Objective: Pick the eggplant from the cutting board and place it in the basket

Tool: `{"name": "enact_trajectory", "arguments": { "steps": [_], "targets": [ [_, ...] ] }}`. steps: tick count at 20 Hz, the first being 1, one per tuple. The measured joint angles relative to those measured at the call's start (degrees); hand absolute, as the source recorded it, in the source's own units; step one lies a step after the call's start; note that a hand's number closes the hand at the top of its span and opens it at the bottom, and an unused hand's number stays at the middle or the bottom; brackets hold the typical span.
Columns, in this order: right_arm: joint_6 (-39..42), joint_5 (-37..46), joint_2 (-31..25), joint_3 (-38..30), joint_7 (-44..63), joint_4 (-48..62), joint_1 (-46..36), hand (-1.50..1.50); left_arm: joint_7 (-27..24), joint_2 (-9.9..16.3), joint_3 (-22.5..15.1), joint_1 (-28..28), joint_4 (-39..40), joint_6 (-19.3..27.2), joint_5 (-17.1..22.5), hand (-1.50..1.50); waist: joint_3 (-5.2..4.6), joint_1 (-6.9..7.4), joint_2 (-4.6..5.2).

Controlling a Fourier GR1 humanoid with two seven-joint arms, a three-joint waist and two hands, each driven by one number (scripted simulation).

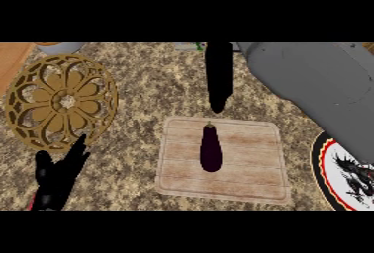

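A dark purple eggplant (210,149) lies lengthwise in the middle of the pale wooden cutting board (248,185), its stem pointing away from me. The basket (62,101), round, golden and with an openwork flower pattern, sits at the left of the counter. My right hand (217,74) hangs beyond the board's far edge, its straight fingers pointing down toward the eggplant's stem end without touching it; it is open and holds nothing. The grey right forearm (321,84) fills the upper right. My left hand (58,173) rests open at the lower left, fingers up, just below the basket.
A white plate (343,178) with a black and red rim and a dragon drawing lies at the right edge, partly under the right forearm. A grey object (60,47) shows at the top left beside a wooden strip (13,57). The counter is speckled stone.
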Motion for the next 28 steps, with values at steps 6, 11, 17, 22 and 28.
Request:
{"name": "enact_trajectory", "arguments": {
  "steps": [6,11,17,22,28],
  "targets": [
    [8.06,-4.44,-2.98,-0.94,-0.20,1.99,-1.20,-1.50,1.26,-0.92,-0.26,-0.41,0.08,0.54,-0.76,0.00,-0.03,-0.01,0.10],
    [8.76,-5.47,-2.18,-0.99,0.71,1.15,0.28,-1.50,-0.36,-1.37,0.25,-0.24,1.01,-0.23,-1.23,0.00,0.01,-0.01,0.09],
    [7.39,-2.45,-0.74,-1.15,0.90,-0.98,5.32,-1.50,-0.82,-2.23,0.28,0.22,0.52,-0.23,-2.06,0.00,0.06,0.07,0.14],
    [4.60,2.34,2.46,-0.61,1.02,-3.72,10.41,-1.50,0.81,-1.93,1.08,-0.06,0.25,-0.65,-2.06,0.00,0.06,0.27,0.26],
    [1.89,10.17,4.89,2.36,-1.28,-6.06,17.96,-1.50,0.54,-2.72,1.13,-0.08,0.11,-0.95,-2.82,0.00,0.14,0.46,0.32]
  ]
}}
